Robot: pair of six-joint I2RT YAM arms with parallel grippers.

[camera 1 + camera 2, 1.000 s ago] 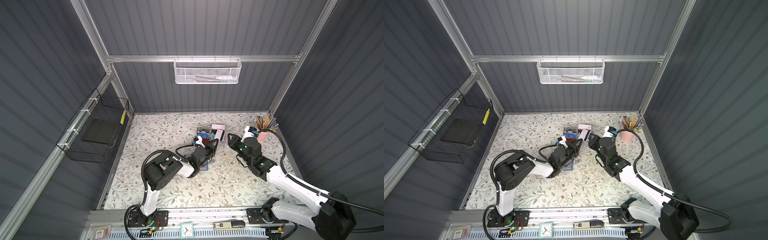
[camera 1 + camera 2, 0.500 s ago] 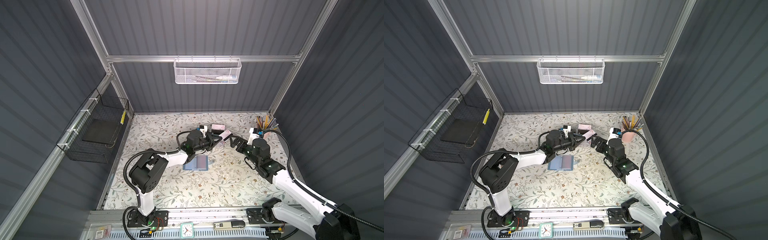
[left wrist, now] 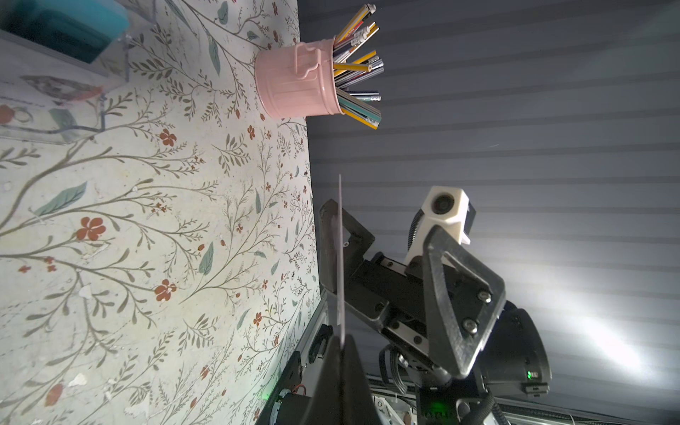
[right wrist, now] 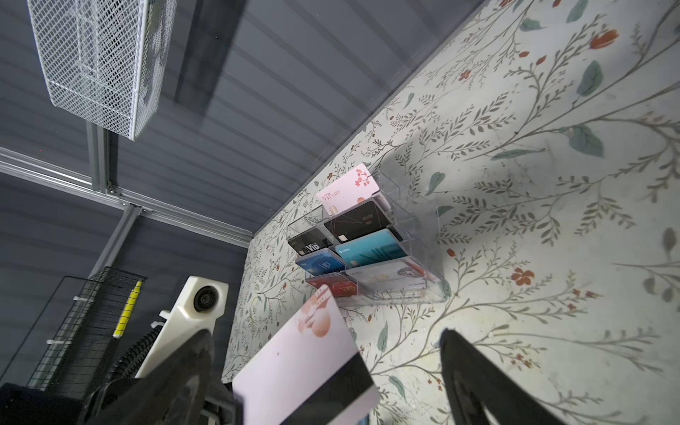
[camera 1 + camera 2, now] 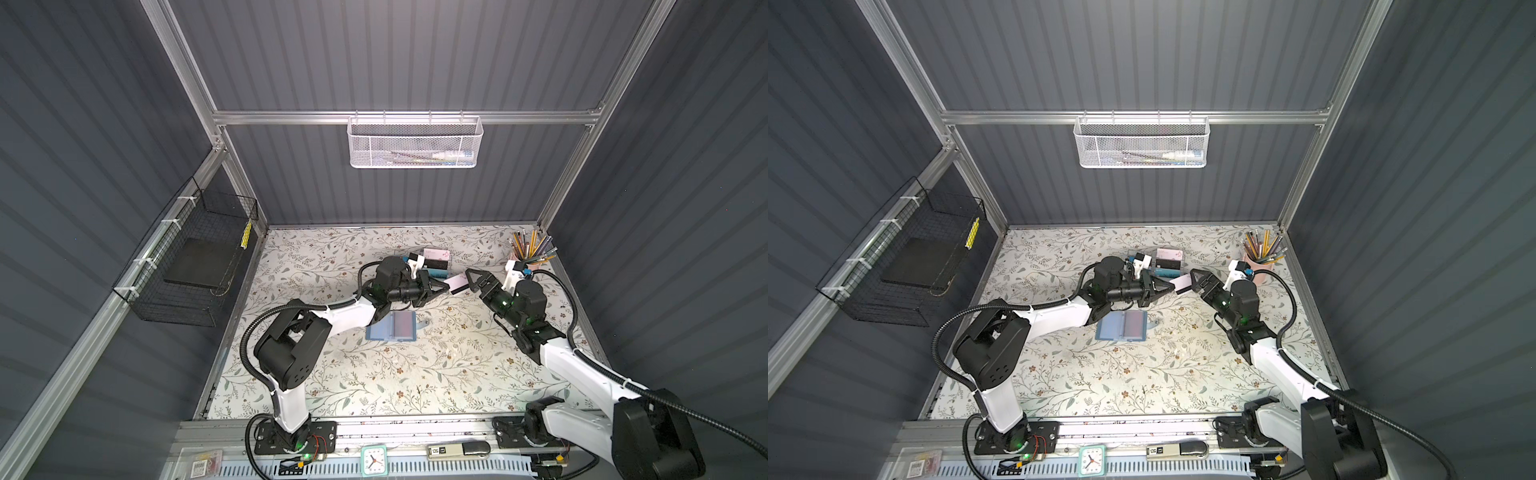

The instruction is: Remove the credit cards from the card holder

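White plastic with a dark stripe along one long edge: this credit card [image 5: 457, 283] is clenched at one short end by the left claw [image 5: 441, 286], whose jaws are pressed together on it. The card is held clear of the desk [image 5: 415, 374], between the desk's middle and its back edge. In the left wrist view it shows edge-on.

The right claw [image 5: 469, 284] is released. Its jaws stand wide apart, one on each side of the card's free end. In the left wrist view one finger [image 3: 331, 239] lies close against the card's face; contact cannot be confirmed. The right wrist view shows the striped face of the card between the two fingers.

The card holder [image 5: 390, 326] lies opened flat near the middle of the desk, just in front of the left claw and apart from it. A dull reddish card [image 5: 404, 325] shows in one of its halves, and its small tab sticks out at the side.

A clear rack [image 4: 368, 250] with several cards stands near the back edge of the desk. A pink pencil cup [image 3: 294, 88] stands in the back right corner.
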